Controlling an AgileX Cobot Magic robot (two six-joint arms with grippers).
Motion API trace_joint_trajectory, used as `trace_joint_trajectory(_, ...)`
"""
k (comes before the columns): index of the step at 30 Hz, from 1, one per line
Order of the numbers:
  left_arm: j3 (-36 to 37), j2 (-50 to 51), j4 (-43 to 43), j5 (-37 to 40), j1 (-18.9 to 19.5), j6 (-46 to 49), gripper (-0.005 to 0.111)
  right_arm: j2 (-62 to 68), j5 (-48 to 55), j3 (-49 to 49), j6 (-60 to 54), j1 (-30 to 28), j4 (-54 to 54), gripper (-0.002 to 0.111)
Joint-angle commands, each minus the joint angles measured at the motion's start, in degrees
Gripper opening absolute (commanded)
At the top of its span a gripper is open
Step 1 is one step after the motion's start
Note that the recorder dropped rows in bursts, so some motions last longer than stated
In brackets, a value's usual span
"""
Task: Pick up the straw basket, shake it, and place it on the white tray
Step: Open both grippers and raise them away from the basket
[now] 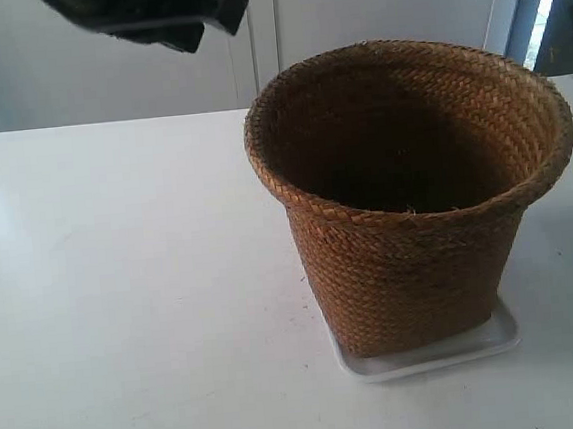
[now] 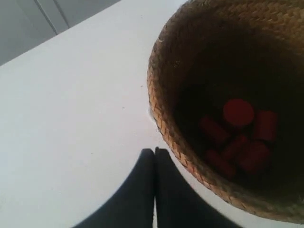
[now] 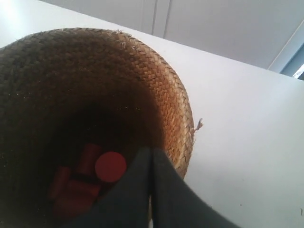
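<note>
Exterior view: straw basket upright on the white tray, base within the tray's low rim, tray flat on the white counter. Mouth up, long axis vertical, thick braided rim uppermost. Arm at the exterior view's left high over the counter, just short of the rim on that side; no other arm in that frame.

Left wrist view: left jaws nearly shut, nothing visible between them, over bare counter just outside the basket wall, rim beside the tips and untouched. Red cylinders heaped on the dark basket floor.

Right wrist view: right jaws closed and empty, tips crossing the rim line from above; contact with the straw not clear.

Judgement: basket on its target already, so either done or lift not begun; cannot tell which. Any regrasp calls for parting both jaws first, then straddling the rim from above. Nearer of the two, by the look of it: the right.
</note>
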Motion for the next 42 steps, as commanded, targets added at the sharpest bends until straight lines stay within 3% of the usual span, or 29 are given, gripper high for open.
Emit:
trace_joint_trajectory(1, 10.21, -5.57, -2.56, -8.56, -0.34, -1.32, 0.000, -4.90, -4.68, 4.77, -0.50, -0.20, 0.23, 0.000)
trace_joint_trajectory(7, 23.14, -18.35, -2.56, -23.96, -0.34, -1.08, 0.000, -7.04, -4.98, 8.10, 1.88, -0.20, 1.91, 0.000)
trace_joint_trajectory(10, 27.24, -23.94, -2.56, -26.70, -0.34, 0.12, 0.000, -6.93, -5.08, 8.10, 1.87, -0.20, 1.91, 0.000)
trace_joint_trajectory(12, 29.76, -27.23, -2.56, -25.23, -0.34, 2.97, 0.000, -6.93, -5.08, 8.10, 1.87, -0.20, 1.91, 0.000)
trace_joint_trajectory(16, 31.78, -30.16, -2.53, -9.68, -0.34, 5.02, 0.000, -6.93, -5.08, 8.10, 1.87, -0.20, 1.91, 0.000)
trace_joint_trajectory(19, 31.78, -30.16, -2.53, -5.14, -0.34, 5.02, 0.000, -6.93, -4.96, 8.10, 1.87, -0.20, 1.91, 0.000)
trace_joint_trajectory(32, 31.78, -30.62, 1.25, -3.64, -0.16, 5.82, 0.000, -6.93, -5.08, 8.10, 1.87, -0.20, 1.91, 0.000)
trace_joint_trajectory(36, 32.67, -31.55, 1.70, -6.46, 3.79, 7.75, 0.000, -6.93, -5.08, 8.10, 1.87, -0.20, 1.91, 0.000)
trace_joint_trajectory(42, 39.76, -34.82, -1.76, -21.62, 14.66, 7.75, 0.000, -6.93, -4.96, 8.10, 1.87, -0.20, 1.91, 0.000)
